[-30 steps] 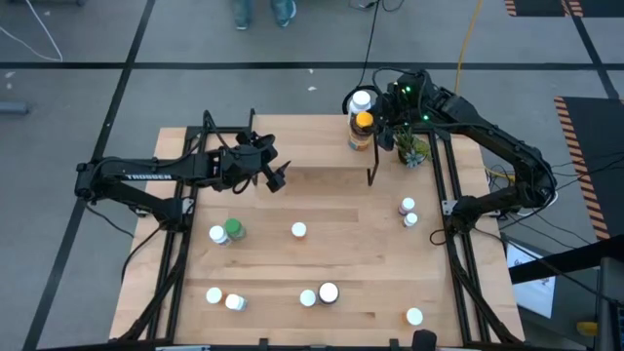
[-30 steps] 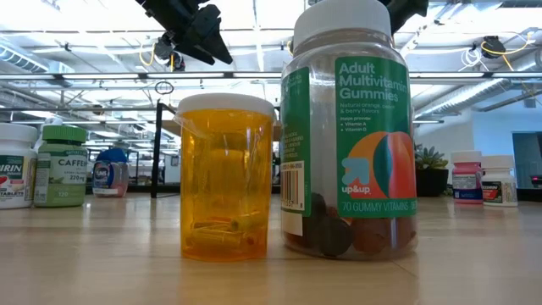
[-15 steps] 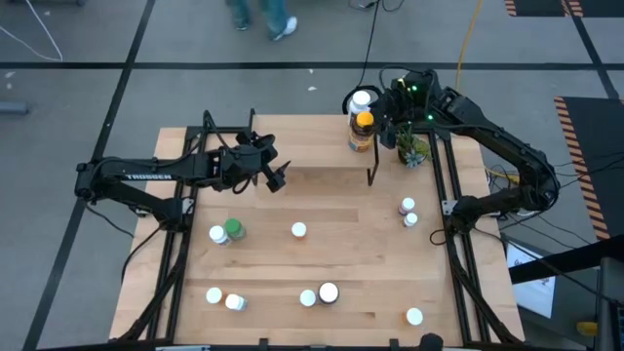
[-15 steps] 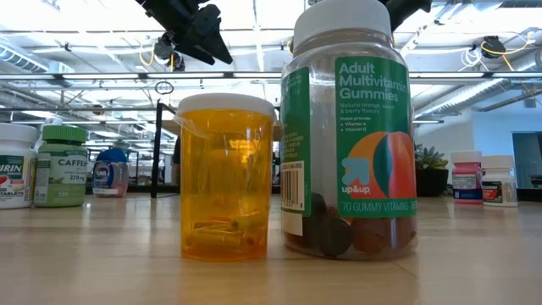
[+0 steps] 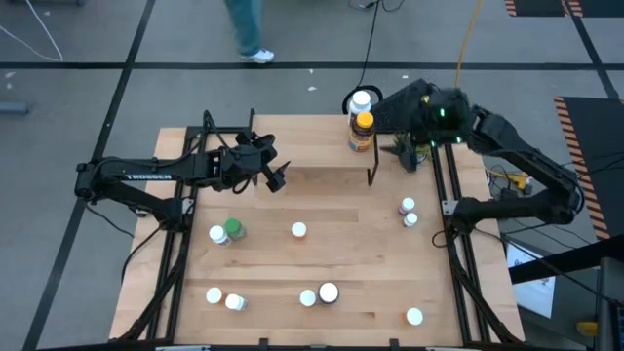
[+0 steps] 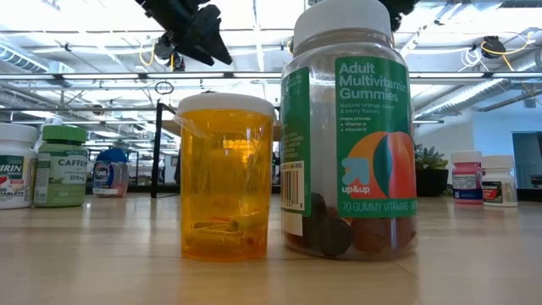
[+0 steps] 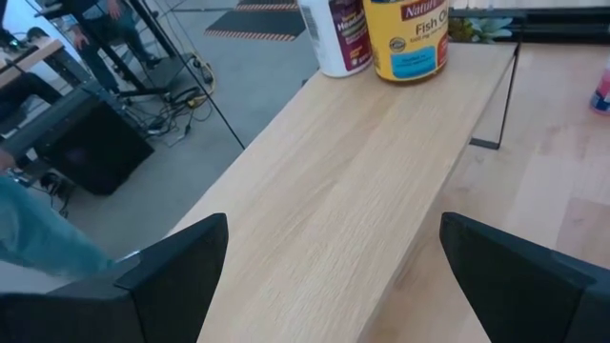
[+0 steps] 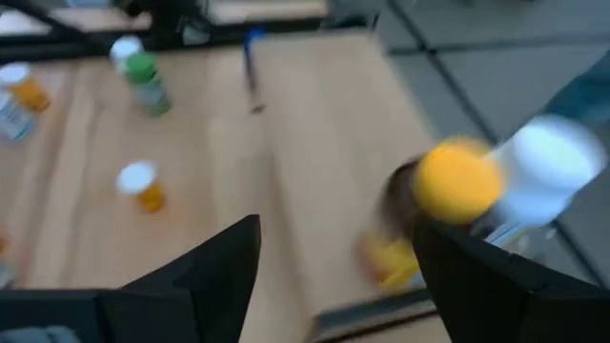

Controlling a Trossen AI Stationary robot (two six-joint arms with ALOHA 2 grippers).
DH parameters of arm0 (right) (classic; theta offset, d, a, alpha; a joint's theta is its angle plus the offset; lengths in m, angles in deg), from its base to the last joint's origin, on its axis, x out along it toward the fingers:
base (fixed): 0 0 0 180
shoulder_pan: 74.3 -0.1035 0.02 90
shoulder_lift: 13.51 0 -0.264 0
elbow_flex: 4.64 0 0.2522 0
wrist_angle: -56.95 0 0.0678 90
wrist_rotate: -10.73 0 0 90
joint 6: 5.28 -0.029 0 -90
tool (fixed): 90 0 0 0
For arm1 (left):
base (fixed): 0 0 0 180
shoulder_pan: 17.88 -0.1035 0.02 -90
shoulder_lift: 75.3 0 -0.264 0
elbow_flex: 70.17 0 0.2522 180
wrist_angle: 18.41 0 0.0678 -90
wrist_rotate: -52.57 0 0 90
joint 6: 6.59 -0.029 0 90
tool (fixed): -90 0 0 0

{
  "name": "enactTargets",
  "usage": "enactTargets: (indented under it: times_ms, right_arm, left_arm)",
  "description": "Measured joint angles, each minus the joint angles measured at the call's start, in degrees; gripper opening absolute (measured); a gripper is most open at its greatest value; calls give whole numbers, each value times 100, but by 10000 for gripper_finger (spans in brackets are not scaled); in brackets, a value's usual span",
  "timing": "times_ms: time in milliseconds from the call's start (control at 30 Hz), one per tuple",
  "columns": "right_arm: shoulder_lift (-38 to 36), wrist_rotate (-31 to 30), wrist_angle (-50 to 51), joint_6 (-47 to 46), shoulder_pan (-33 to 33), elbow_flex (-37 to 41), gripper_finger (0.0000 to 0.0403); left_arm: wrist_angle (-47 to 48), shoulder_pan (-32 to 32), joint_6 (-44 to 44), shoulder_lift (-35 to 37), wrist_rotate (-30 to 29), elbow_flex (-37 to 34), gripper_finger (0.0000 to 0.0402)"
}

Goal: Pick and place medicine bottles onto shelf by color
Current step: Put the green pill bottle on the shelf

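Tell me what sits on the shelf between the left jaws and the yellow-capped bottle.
Nothing. In the left wrist view, the shelf is bare wood from the open left gripper to the yellow-capped bottle, which stands beside a white bottle.

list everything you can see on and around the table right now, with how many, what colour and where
shelf: one, light wood on black legs, far edge of the table.
bottles on the shelf: two, one white, one yellow-capped, at its right end.
potted plant: one, green, right of the shelf.
bottles on the table: about ten, mostly white-capped, one green-capped at left, scattered across the near half.
person: one, teal legs, on the floor beyond the table.
left gripper: open, empty, over the shelf's left half.
right gripper: open, empty, beside the two shelved bottles.
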State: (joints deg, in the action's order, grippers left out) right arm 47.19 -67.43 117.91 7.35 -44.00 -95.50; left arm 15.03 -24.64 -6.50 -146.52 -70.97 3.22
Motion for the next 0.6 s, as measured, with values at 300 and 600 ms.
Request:
enactTargets:
  times_ms: [300, 600]
  right_arm:
    - [-912, -903, -269, -1619, -1871, 1948, 229]
    - [-852, -204, -3327, -2007, -3238, 3679, 224]
  left_arm:
    - [-15, 265, -113, 0, 101, 0, 385]
    - [-110, 722, -27, 0, 484, -44, 385]
